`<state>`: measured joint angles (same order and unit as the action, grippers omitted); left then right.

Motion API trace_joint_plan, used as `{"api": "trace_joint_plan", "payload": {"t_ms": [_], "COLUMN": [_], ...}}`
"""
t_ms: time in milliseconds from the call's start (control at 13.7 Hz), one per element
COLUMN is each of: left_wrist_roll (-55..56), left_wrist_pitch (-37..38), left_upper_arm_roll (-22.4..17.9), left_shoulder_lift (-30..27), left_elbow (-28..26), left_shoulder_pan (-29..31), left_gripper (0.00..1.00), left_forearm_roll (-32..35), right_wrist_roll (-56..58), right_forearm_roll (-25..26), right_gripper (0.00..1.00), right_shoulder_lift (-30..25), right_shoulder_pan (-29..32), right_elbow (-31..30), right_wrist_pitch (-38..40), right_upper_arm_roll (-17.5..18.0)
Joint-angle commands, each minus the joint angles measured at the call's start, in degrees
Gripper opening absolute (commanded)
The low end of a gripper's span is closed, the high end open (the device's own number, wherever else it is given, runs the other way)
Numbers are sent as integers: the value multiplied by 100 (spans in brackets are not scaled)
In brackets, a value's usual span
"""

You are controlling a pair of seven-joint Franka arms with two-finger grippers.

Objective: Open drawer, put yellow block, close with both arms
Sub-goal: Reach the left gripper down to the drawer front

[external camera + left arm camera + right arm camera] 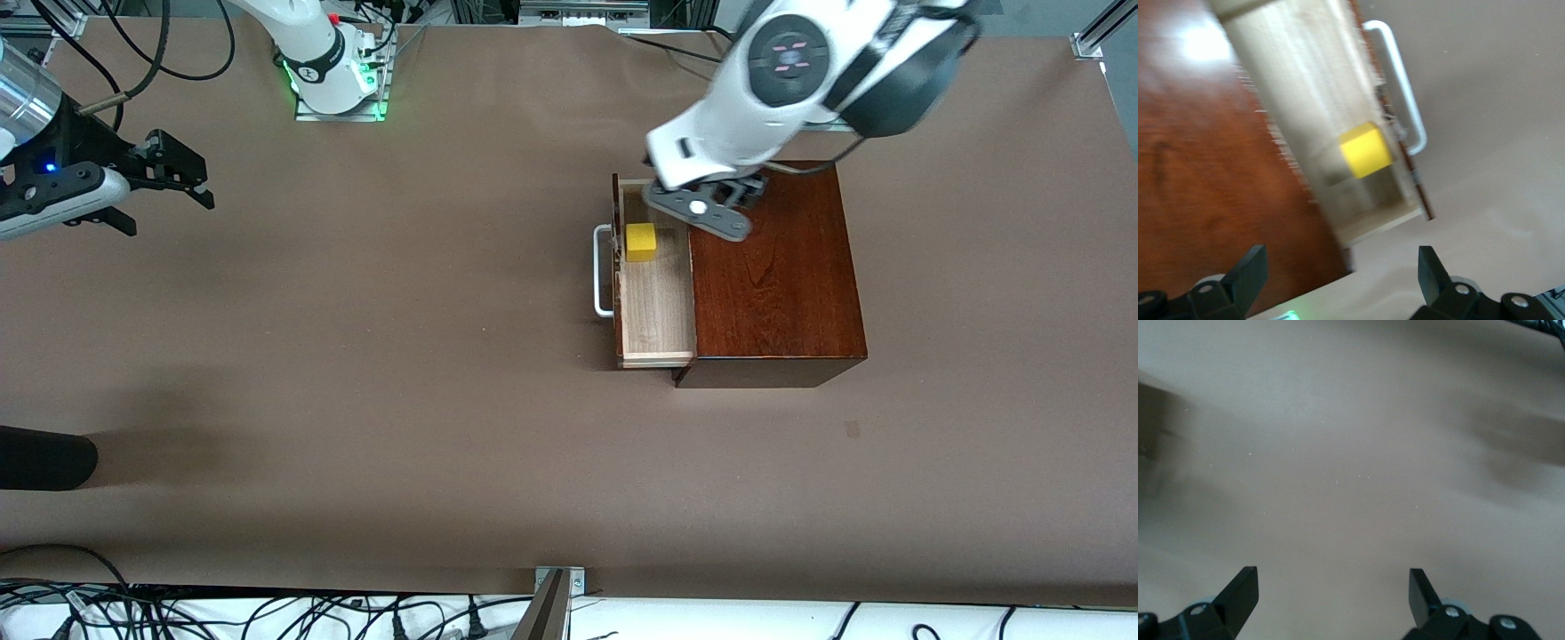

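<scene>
Brown paper covers the table [444, 400], on which the reddish-brown wooden box [773, 276] is set. Its drawer [656, 307] is pulled out toward the right arm's end, white handle [602, 271] leading. The left gripper [1341, 280] is held wide and empty above it; the right gripper [1331, 597] is likewise spread, empty, over bare table. The yellow block [641, 242] is seated inside the drawer.

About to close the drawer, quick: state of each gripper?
Left gripper: open, empty, over the box.
Right gripper: open, empty, waiting over bare table.
</scene>
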<state>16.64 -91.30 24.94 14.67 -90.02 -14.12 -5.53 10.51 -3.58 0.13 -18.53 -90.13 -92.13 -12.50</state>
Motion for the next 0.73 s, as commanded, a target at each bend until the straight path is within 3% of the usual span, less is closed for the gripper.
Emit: {"api": "trace_joint_plan", "payload": {"t_ms": [0,291,655], "left_wrist_roll": [304,-18,-2530], "left_wrist_pitch": [-132,-299,-1064], "left_upper_arm_roll": [-15,-33,-42], "left_shoulder_lift": [973,1424,1617], "left_elbow": [1001,1399,1338], "left_shoulder_pan": [-546,-741,-802], "left_gripper": [100,100,100], "left_forearm_roll": [-53,-44,473], "right_wrist_roll": [-392,-392,-383], "right_forearm_roll": [330,349,472], "right_gripper": [100,100,100], "right_shoulder_lift": [-153,-83,145], "right_shoulder_pan": [-10,16,42], "right_elbow": [-110,-31,-31], "right_wrist_pitch": [107,142,134], "right_upper_arm_roll": [81,28,11]}}
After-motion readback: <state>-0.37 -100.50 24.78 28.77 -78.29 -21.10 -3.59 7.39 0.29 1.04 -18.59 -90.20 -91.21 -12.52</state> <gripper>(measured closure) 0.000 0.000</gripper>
